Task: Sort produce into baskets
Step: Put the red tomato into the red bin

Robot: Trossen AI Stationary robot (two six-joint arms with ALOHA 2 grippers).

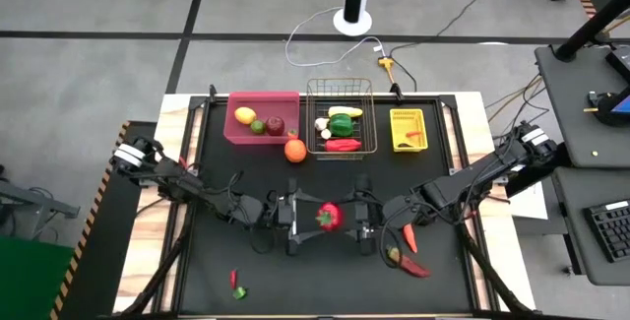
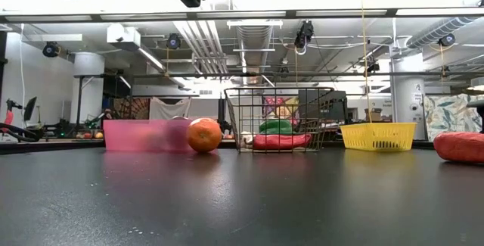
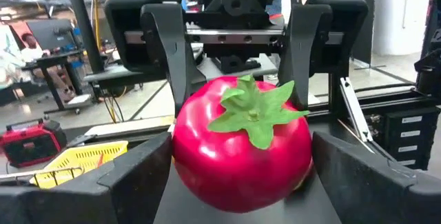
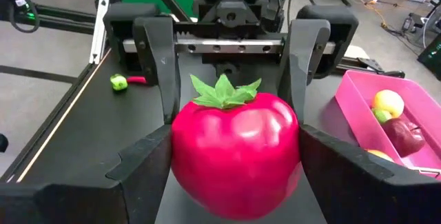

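Observation:
A red toy tomato (image 1: 329,217) with a green leafy top hangs high over the middle of the table, between my two grippers, which face each other. My right gripper (image 4: 234,131) comes from the table's right and is shut on it. My left gripper (image 3: 241,141) comes from the left and is open, with a finger on either side of the tomato. The pink bin (image 1: 236,133) holds a lemon, a lime and an apple. Green and red vegetables lie in the wire basket (image 1: 340,84). The yellow bin (image 1: 394,128) stands at the far right. My right gripper pinches the tomato by its two opposite sides (image 4: 180,162) between its two fingers. The fingers come from the table's right, slanting slightly down. The tomato is lifted clear of the table, its leafy top (image 3: 253,110) up and tipped toward my left arm.
An orange (image 1: 294,150) lies on the mat in front of the pink bin. Red chillies (image 1: 410,239) lie under my right arm. A small chilli and a lime (image 1: 237,287) lie near the front left. The three baskets stand in a row along the far edge.

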